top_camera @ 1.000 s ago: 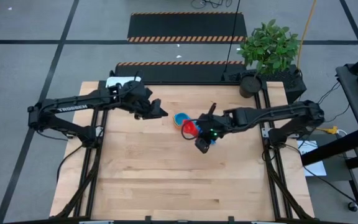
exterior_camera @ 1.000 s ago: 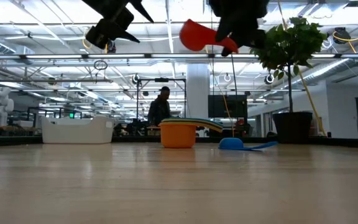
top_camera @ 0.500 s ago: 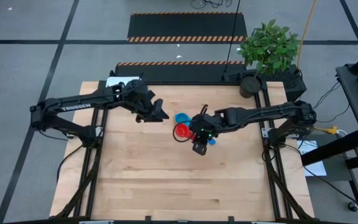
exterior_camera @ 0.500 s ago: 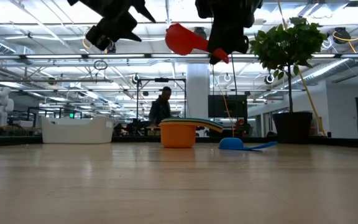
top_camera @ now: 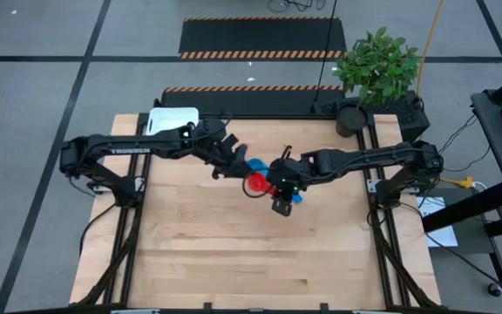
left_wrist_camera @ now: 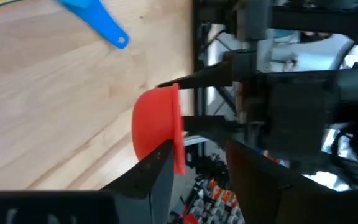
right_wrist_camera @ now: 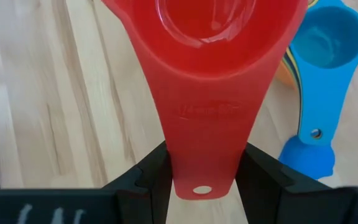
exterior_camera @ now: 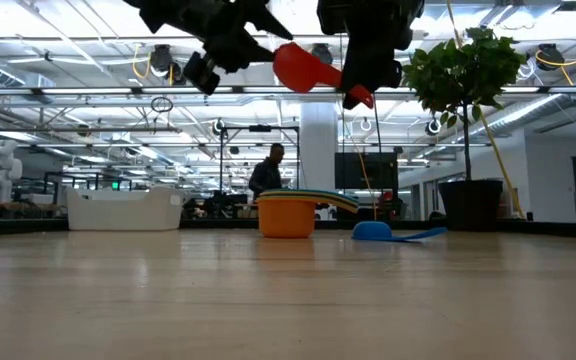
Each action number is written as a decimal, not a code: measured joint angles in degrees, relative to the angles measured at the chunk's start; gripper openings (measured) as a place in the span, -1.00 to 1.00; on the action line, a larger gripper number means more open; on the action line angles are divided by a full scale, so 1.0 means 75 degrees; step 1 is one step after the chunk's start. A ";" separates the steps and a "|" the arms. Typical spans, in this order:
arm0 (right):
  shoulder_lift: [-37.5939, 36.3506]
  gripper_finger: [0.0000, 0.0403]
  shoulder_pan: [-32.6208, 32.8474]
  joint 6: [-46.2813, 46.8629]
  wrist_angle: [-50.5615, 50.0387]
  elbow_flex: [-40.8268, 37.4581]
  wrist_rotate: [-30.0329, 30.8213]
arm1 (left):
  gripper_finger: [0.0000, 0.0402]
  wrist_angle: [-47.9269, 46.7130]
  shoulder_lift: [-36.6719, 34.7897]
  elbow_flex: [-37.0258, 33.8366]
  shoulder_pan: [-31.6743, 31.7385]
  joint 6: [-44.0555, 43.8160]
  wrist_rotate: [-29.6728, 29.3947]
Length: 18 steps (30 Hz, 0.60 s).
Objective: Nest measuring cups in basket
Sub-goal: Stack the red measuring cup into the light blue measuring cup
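A red measuring cup (top_camera: 255, 183) hangs above the table's middle, with my right gripper (top_camera: 274, 180) shut on its handle. My left gripper (top_camera: 239, 163) reaches in from the left, open. In the left wrist view its fingers stand on either side of the cup's rim (left_wrist_camera: 179, 134), one by the bowl's outside. Below, a stack of measuring cups (exterior_camera: 288, 215), orange at the bottom and blue (top_camera: 254, 165) on top, rests on the table. A small blue cup (exterior_camera: 373, 230) lies beside the stack. The white basket (top_camera: 172, 119) sits at the far left edge. My right gripper pinches the red cup's flat handle (right_wrist_camera: 202, 158) by its two long edges, near the free end with the hole. The fingers (right_wrist_camera: 154, 177) slant down and point along the handle. The cup is lifted clear, with its bowl toward my left gripper. My left gripper: one finger (left_wrist_camera: 157, 171) overlaps the bowl's lower edge. Whether it touches the cup, I cannot tell.
A potted plant (top_camera: 377, 65) stands off the far right corner. The near half of the wooden table (top_camera: 251, 262) is bare board. A person shows in the room behind, far beyond the table.
My left gripper has gone toward the table's right edge and a little down, up to the red cup, tipping as it went. My right gripper has rolled about its own line and shifted slightly left, carrying the red cup with it, then held still.
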 joint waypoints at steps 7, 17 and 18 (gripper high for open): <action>-0.0003 -0.34 0.0006 0.0002 -0.0065 -0.0002 0.0002 | -0.40 0.0014 0.0041 0.0012 -0.0029 -0.0096 0.0012; -0.0003 -0.34 0.0008 -0.0006 -0.0026 -0.0002 0.0013 | -0.60 0.0011 0.0041 0.0012 -0.0035 0.0318 0.0392; -0.0003 -0.34 0.0009 -0.0002 -0.0026 -0.0002 0.0026 | -0.64 0.0011 0.0041 0.0011 -0.0036 0.0362 0.0397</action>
